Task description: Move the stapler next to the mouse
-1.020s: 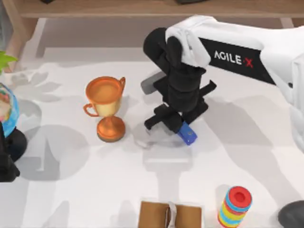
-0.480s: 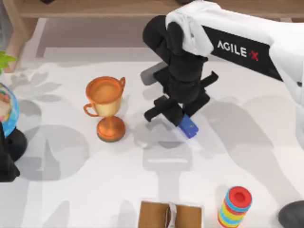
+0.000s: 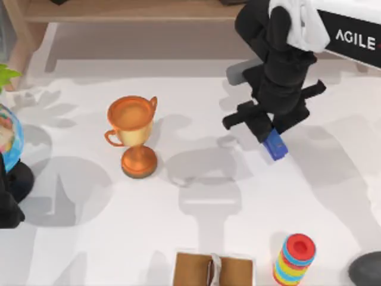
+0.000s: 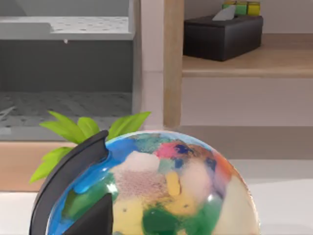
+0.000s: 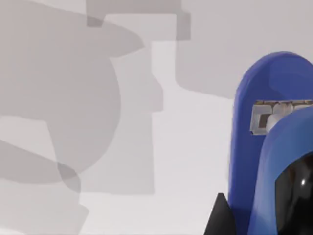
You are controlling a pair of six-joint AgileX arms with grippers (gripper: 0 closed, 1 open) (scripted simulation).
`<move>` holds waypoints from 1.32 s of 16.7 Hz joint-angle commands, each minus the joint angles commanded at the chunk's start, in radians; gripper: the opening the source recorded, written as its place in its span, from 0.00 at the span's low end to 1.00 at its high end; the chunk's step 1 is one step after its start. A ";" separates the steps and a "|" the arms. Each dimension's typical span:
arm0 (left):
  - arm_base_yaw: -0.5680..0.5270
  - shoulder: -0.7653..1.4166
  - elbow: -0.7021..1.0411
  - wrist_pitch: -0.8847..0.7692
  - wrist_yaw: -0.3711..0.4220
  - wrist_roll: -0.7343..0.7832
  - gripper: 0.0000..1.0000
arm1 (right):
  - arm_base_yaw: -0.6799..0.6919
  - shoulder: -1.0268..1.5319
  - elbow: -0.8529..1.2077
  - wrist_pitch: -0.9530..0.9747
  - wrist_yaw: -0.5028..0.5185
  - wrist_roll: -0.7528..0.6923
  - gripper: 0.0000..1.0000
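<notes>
Right end effector [image 3: 269, 132], clamped on the stapler [image 3: 274, 145], hangs above the desk [image 3: 196, 208], well apart from the mouse [image 3: 366, 269]. The stapler is probably rigid, light and smooth; hold mid-body.

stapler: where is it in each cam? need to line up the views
Top view: the stapler hangs under the right pincer, right of centre, above the white table.
Left wrist view: not in it; the globe is in front.
Right wrist view: the stapler is close up at the frame's right edge, held.
Shared landmark: the white table with the arm's grey shadow, in the top and right wrist views.
</notes>
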 joint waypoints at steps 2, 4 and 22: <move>0.000 0.000 0.000 0.000 0.000 0.000 1.00 | -0.050 -0.065 -0.109 0.027 0.000 0.021 0.00; 0.000 0.000 0.000 0.000 0.000 0.000 1.00 | -0.093 -0.121 -0.227 0.051 0.001 0.039 0.00; 0.000 0.000 0.000 0.000 0.000 0.000 1.00 | -0.295 -0.367 -0.556 0.161 0.004 0.121 0.00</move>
